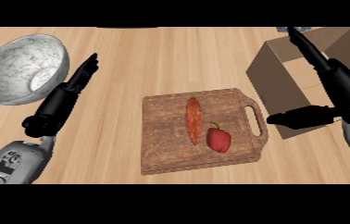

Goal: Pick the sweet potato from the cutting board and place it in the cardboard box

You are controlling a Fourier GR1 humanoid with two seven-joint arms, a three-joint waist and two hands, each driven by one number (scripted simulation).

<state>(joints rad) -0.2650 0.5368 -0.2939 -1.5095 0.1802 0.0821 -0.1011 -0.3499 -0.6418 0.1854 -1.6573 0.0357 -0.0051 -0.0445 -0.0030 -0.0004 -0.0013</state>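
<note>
A long orange sweet potato (193,120) lies upright along the middle of the wooden cutting board (164,135). A red bell pepper (219,139) sits just right of it on the same board. The open cardboard box (284,86) stands at the right, beside the board's handle. My right hand (335,91) hovers over the box with fingers straight toward the far edge and the thumb stretched left toward the board's handle; it holds nothing. My left hand (65,98) rests open at the left, fingers pointing away, well clear of the board.
A large white marbled bowl (27,68) sits at the far left, just beyond my left hand. Light wooden counter (171,56) stretches behind the board.
</note>
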